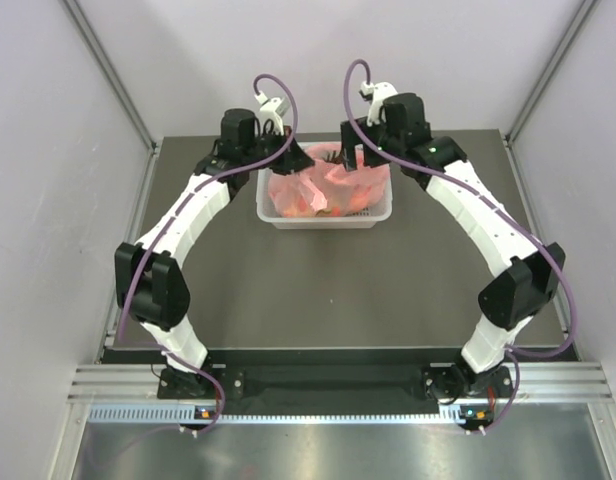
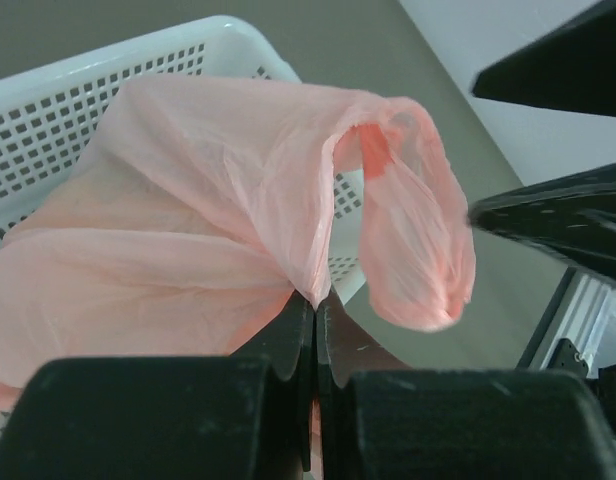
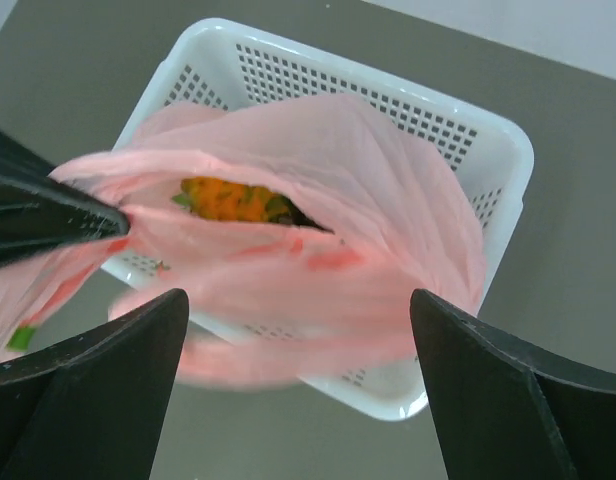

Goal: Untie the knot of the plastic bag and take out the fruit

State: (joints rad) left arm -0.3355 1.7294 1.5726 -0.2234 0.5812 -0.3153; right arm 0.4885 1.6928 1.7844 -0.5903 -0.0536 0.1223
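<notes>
Left end effector (image 2: 315, 305): mine, clenched on a fold of the plastic bag (image 2: 188, 210). Bag sits in the white basket (image 3: 488, 150), mouth gaping; I see no knot, so untying looks done. Fruit (image 3: 233, 200): orange, inside, none taken out yet. Right end effector (image 3: 298, 300): released, hovering above. Tabletop (image 3: 58, 80): grey.

I see the white perforated plastic basket (image 1: 328, 222) standing on the dark flat bench (image 1: 328, 300), toward its far edge and midway between the two arms. The thin pink crinkly plastic bag (image 1: 318, 190) lies in the basket, with the small orange fruit (image 3: 233, 200) inside the bag. The left gripper (image 1: 285, 155) is at the basket's far left corner and the right gripper (image 1: 350, 150) is above its far right.
</notes>
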